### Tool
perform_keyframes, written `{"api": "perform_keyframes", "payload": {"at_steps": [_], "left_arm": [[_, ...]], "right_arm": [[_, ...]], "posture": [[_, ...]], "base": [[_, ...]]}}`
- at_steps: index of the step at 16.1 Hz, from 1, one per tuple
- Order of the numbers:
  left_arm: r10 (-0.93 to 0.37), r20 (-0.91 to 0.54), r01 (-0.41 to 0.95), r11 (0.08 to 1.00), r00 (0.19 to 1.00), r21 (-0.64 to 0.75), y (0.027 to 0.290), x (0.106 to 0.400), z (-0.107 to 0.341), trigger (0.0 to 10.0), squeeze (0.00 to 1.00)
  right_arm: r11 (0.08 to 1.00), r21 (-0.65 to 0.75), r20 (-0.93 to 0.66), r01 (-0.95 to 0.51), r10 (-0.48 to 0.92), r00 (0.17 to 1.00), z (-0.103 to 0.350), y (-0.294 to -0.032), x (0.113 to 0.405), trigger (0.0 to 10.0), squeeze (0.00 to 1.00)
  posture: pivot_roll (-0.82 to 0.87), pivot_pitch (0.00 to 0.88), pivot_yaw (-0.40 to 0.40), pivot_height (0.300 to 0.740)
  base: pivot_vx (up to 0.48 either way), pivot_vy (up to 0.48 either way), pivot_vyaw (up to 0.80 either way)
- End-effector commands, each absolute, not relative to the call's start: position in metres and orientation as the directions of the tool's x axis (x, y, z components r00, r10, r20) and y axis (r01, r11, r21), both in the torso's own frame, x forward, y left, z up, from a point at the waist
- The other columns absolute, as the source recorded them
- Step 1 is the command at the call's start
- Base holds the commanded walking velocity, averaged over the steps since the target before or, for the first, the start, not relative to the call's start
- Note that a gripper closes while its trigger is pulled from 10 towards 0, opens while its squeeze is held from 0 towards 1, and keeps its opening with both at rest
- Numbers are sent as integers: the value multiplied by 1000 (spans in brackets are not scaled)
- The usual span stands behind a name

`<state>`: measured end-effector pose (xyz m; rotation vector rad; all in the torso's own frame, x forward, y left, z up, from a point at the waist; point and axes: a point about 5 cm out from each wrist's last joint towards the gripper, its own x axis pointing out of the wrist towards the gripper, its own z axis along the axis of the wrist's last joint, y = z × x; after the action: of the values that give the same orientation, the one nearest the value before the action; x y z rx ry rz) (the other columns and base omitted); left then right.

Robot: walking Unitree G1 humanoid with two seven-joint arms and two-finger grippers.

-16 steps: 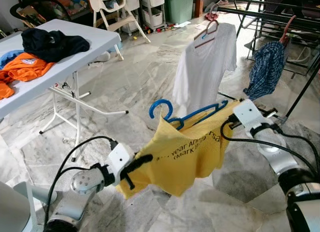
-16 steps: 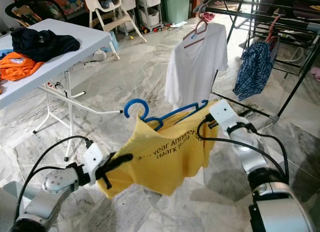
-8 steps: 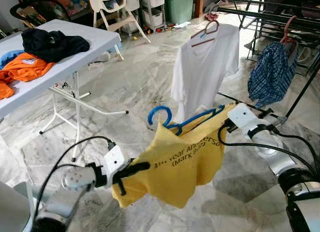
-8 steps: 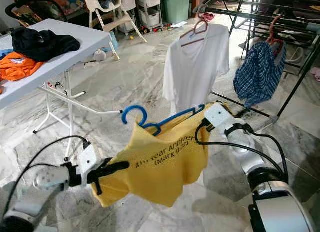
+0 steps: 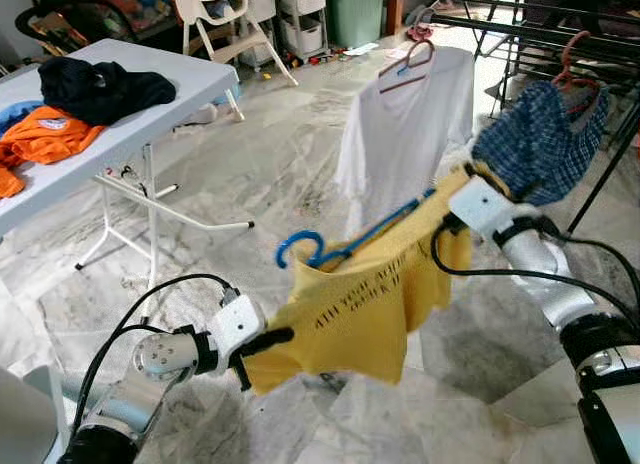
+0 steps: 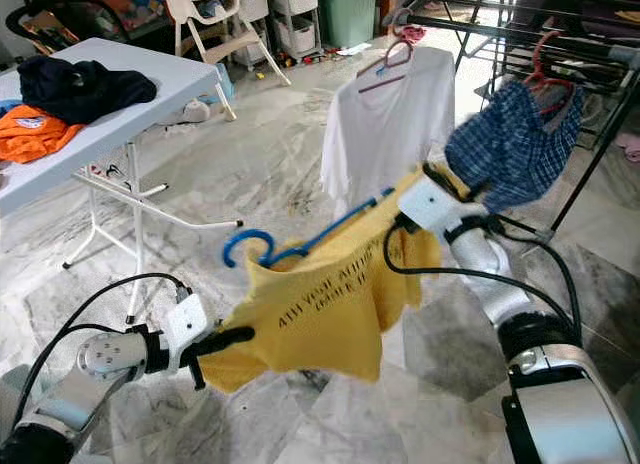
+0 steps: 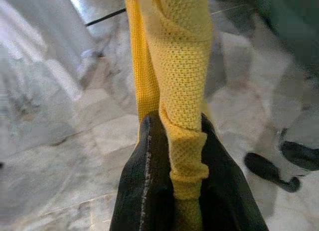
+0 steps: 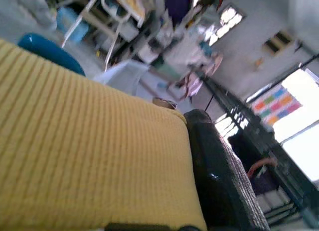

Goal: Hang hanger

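Yellow shirt [image 5: 365,299] on blue hanger [image 5: 345,246], pinched between both claws.

A home's marble-floored room: drying rack [image 5: 560,29], high chair [image 5: 225,19], clothes-strewn folding table [image 5: 130,119].

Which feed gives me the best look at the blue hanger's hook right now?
The left eye view: the blue hanger shows in part, hook free above the yellow shirt. The right eye view matches. The right wrist view catches a blue sliver; the left wrist view shows fingers pinching fabric.
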<state>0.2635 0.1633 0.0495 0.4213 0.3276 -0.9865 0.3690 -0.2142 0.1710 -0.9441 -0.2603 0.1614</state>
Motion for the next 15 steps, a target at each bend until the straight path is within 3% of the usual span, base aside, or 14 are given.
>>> {"api": "perform_keyframes", "payload": {"at_steps": [1, 9, 13, 15], "left_arm": [[-620, -627, 845, 522, 472, 120, 193, 244, 17, 0, 0], [-541, -712, 838, 532, 447, 121, 197, 239, 1, 0, 0], [-487, -661, 767, 603, 570, 217, 191, 248, 0, 0, 0], [-481, -651, 745, 636, 587, 201, 187, 250, -1, 0, 0]], "right_arm": [[616, -777, 310, 130, 195, 931, 212, -228, 372, 0, 0], [585, -788, 384, 193, 222, 896, 239, -225, 370, 0, 0], [597, -782, 396, 178, 256, 882, 242, -214, 369, 0, 0], [599, -786, 387, 153, 284, 877, 238, -206, 368, 0, 0]], "posture": [[-140, 55, 106, 740], [-148, 57, 116, 740], [-147, 56, 114, 740], [-147, 55, 115, 740]], "base": [[0, 0, 0], [0, 0, 0], [0, 0, 0], [0, 0, 0]]}}
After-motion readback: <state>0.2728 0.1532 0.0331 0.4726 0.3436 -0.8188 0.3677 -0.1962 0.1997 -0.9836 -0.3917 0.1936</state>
